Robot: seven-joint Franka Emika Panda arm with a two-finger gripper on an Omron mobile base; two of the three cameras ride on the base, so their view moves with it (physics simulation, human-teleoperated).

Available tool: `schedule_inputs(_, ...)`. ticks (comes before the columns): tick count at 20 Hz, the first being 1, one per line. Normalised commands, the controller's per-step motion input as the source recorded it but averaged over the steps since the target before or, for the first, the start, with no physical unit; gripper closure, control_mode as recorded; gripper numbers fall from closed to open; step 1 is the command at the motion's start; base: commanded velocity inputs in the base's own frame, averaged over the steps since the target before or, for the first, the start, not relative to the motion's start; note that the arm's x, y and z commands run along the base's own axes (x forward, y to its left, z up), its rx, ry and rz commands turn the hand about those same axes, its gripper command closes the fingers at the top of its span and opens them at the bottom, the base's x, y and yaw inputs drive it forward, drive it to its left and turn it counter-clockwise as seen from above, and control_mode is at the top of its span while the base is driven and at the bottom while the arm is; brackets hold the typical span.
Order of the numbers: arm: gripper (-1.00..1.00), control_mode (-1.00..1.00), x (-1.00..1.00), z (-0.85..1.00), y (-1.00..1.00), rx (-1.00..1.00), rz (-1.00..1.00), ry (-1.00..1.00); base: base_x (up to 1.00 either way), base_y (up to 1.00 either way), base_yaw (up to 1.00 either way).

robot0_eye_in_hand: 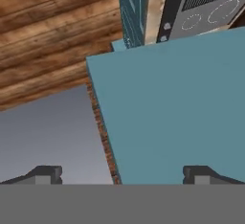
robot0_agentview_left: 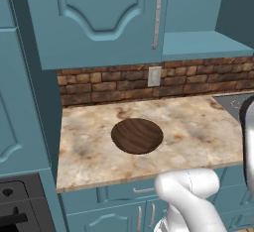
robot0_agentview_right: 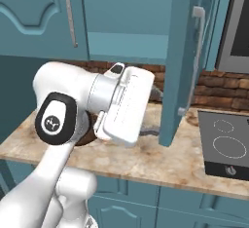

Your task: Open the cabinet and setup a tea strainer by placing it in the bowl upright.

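Note:
The cabinet (robot0_agentview_left: 94,13) hangs above the counter. Its left door is shut, with a silver bar handle (robot0_agentview_left: 157,18). Its right door (robot0_agentview_right: 181,61) is swung out, edge-on in the right base view, and the inner shelf (robot0_agentview_left: 198,42) is bare where it shows. The dark wooden bowl (robot0_agentview_left: 137,136) sits mid-counter, mostly behind my arm in the right base view. My gripper (robot0_eye_in_hand: 123,175) is open, its fingertips (robot0_eye_in_hand: 45,174) wide apart, close to the open door's teal panel (robot0_eye_in_hand: 182,113) with nothing between them. The tea strainer is out of view.
A black stove top (robot0_agentview_right: 226,146) lies on the counter to the right, just past the open door. A brick backsplash with a wall outlet (robot0_agentview_left: 154,76) runs behind the marble counter (robot0_agentview_left: 198,127). A tall teal unit (robot0_agentview_left: 25,102) borders the counter on the left.

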Motion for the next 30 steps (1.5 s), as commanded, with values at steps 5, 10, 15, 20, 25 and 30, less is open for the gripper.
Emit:
schedule_inputs(5,-1.00,-1.00,-0.53,0.00,-0.58,0.16,-0.01,-0.08,0.00,0.00,0.00)
schedule_inputs(10,-1.00,-1.00,-0.19,0.01,-0.19,0.15,0.00,-0.16,0.00,0.00,0.00)
schedule_inputs(15,-1.00,-1.00,-0.02,0.00,0.46,0.03,-0.03,-0.17,0.00,0.00,0.00)
schedule_inputs(20,-1.00,-1.00,0.10,0.00,0.99,0.00,-0.10,-0.12,0.00,0.00,0.00)
schedule_inputs(25,-1.00,-1.00,0.26,0.00,0.99,0.01,-0.09,-0.04,0.00,0.00,0.00)
schedule_inputs(30,-1.00,-1.00,0.49,-0.01,0.52,0.18,-0.18,-0.19,0.00,0.00,0.00)
